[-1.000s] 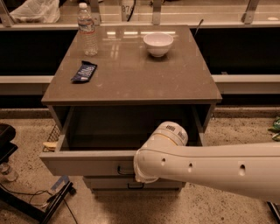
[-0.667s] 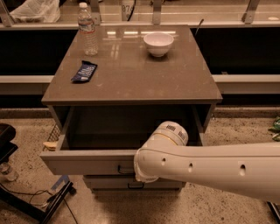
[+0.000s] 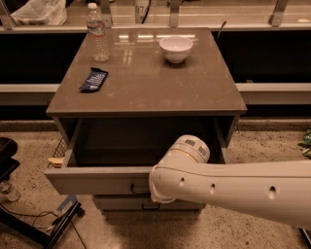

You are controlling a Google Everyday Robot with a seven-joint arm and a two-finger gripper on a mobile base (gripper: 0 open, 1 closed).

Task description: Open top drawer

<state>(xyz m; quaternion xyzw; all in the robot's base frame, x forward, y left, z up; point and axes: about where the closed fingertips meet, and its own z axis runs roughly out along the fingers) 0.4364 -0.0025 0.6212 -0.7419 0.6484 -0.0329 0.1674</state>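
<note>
Nothing has shifted since a second ago. The top drawer stands pulled well out beneath the cabinet top. Your gripper sits at the drawer front by the dark handle, masked by the white arm, so you cannot tell whether it grips.

A speckled stone floor is spreading around a brown cabinet, and its glossy surface is catching bands of overhead light near the far edge. Behind it a long counter is running across the room, with metal posts rising from it and a pale ledge lying lower between dark recesses. A black stand with cables is sitting at lower left. The tool is sitting at the front of the top drawer, mostly hidden.
</note>
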